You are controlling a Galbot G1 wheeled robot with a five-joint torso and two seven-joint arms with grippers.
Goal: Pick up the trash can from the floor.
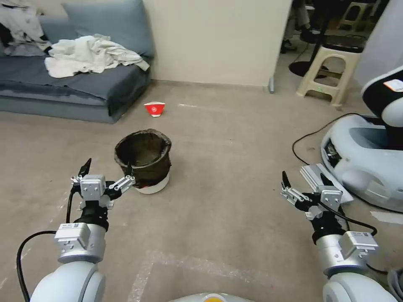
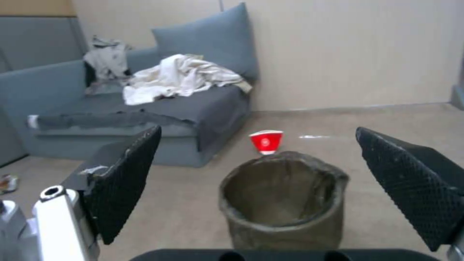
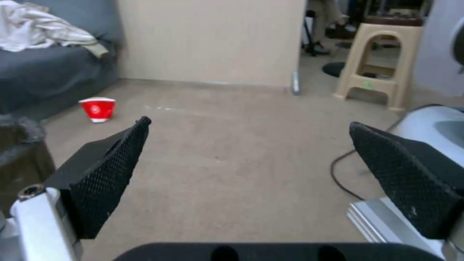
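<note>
The trash can (image 1: 143, 161), a small round white bin lined with a crinkly dark bag, stands upright on the beige floor (image 1: 226, 176). My left gripper (image 1: 107, 168) hovers open just to its near-left, one fingertip close to the can's wall. In the left wrist view the trash can (image 2: 282, 203) sits ahead between the spread black fingers (image 2: 123, 181), apart from them. My right gripper (image 1: 305, 180) is open and holds nothing, well off to the right of the can. The right wrist view catches the can's rim (image 3: 19, 145) at its edge.
A red-and-white paper cup (image 1: 154, 108) lies behind the can. A grey sofa (image 1: 63, 84) with crumpled cloths stands at the back left. A beige stool (image 1: 329, 71) is at the back right. Another white robot base (image 1: 369, 159) and a black cable (image 1: 306, 138) lie to the right.
</note>
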